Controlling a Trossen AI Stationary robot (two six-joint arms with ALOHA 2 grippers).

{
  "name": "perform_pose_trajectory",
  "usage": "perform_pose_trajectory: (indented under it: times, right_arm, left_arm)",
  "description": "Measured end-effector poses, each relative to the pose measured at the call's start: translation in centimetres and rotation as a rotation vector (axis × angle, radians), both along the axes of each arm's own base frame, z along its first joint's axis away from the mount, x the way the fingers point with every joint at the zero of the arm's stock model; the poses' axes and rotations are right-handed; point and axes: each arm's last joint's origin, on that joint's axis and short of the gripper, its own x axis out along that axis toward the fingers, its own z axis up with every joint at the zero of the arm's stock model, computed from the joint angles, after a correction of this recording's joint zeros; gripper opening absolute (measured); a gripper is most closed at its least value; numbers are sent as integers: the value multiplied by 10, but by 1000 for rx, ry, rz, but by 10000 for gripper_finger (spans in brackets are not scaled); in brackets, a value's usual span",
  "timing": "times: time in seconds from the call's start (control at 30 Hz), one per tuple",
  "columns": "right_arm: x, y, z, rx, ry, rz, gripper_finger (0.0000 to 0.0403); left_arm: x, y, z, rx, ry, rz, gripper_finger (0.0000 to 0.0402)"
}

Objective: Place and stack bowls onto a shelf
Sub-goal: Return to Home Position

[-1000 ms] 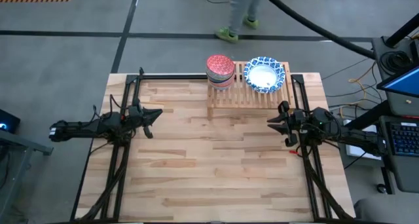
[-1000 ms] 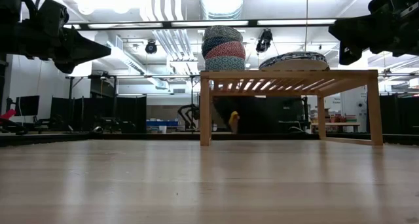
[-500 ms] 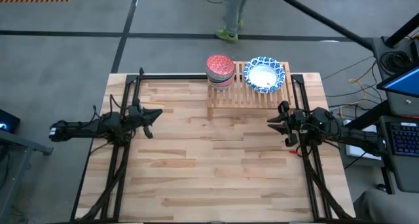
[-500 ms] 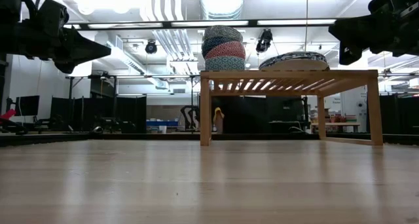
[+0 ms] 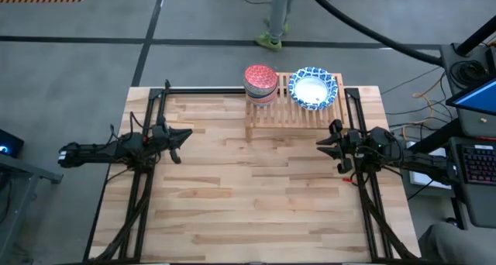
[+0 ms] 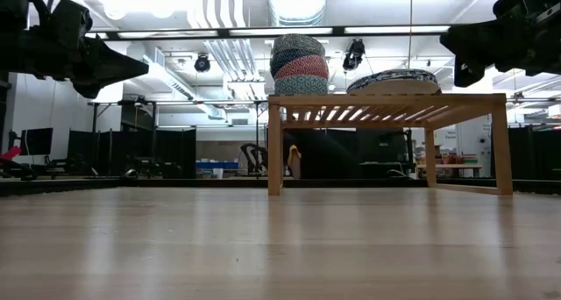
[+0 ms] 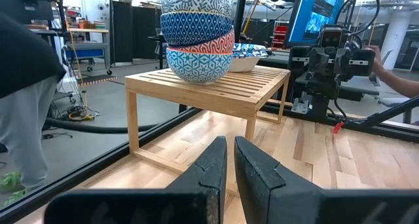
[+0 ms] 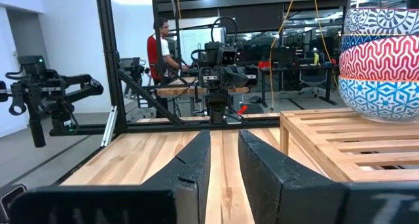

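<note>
The shelf of light slatted wood stands at the table's far edge. A stack of several small patterned bowls rests on the slats of its left half. A blue-and-white large bowl with a white inside rests on its right half. My left gripper hovers at the table's left side, pointing right, with a narrow gap between its fingers. My right gripper hovers at the right side, just nearer than the shelf, open and pointing left. Both hold nothing.
Bare wooden table top lies between the two arms and on the near side of the shelf. Black frame rails run along the left, right and far edges. A person's legs show on the floor beyond the far edge.
Neither arm has moved, and the bowls and shelf stand as before. The person beyond the far edge has stepped toward the left.
</note>
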Motion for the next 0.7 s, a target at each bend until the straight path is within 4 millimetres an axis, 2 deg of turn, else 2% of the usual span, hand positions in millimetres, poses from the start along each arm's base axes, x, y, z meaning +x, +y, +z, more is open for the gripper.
perform_pose_trajectory:
  times: [0.37,0.7]
  right_arm:
    - [0,0,0,1,0,0,79]
    - [0,0,0,0,0,0,69]
  left_arm:
    - [0,0,0,0,0,0,13]
    - [0,0,0,0,0,0,13]
